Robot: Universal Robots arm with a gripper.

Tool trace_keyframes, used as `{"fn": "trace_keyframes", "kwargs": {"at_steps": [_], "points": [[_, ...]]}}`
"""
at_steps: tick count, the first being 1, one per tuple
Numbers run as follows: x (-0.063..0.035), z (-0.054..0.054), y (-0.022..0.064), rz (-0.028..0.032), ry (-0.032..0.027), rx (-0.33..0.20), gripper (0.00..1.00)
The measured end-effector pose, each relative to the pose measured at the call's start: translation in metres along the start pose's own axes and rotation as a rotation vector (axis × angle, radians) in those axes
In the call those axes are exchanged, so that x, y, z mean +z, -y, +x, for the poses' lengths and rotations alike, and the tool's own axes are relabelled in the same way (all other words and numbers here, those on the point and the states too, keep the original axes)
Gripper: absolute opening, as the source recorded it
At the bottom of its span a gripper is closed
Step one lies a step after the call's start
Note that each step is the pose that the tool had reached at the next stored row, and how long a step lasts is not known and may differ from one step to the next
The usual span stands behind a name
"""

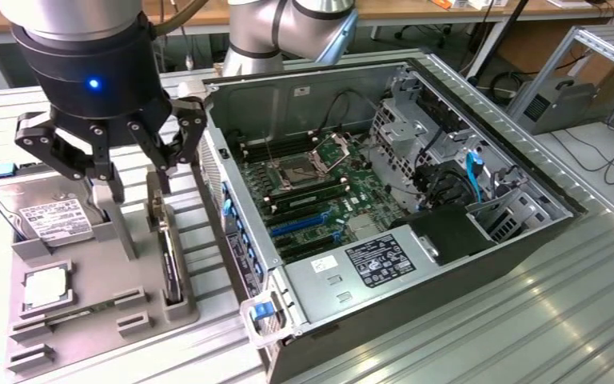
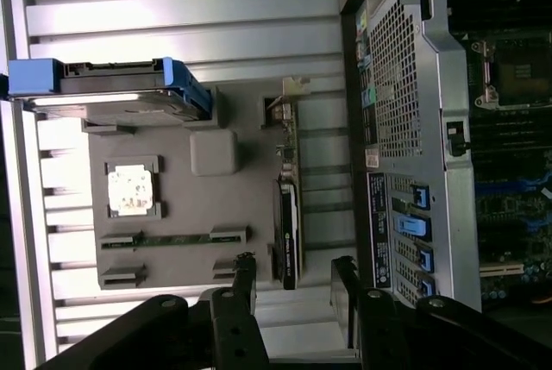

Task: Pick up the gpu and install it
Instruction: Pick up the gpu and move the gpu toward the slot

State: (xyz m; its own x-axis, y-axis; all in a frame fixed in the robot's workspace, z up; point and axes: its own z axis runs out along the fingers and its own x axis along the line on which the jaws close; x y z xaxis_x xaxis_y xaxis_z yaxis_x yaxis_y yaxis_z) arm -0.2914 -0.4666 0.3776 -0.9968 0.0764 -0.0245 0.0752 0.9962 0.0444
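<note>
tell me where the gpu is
The thin dark gpu card stands on edge in the grey slotted holder at the exterior view's left, beside the open metal computer case.

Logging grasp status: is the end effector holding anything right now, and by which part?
Nothing is held. The end effector hangs open above the gpu, which stands on edge in the gray tray.

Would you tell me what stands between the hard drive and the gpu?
A grey post stands between hard drive and gpu, seen in the wrist view.
</note>
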Motion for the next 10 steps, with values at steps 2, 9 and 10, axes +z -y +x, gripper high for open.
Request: {"fn": "trace_keyframes", "kwargs": {"at_steps": [2,9,10], "points": [[0.0039,0.0,0.0,-0.0001,0.0001,0.0,0.48],[0.0206,0.001,-0.0005,0.0,0.0001,0.002,0.48],[0.0231,0.001,-0.0006,0.0,0.0002,0.003,0.48]]}}
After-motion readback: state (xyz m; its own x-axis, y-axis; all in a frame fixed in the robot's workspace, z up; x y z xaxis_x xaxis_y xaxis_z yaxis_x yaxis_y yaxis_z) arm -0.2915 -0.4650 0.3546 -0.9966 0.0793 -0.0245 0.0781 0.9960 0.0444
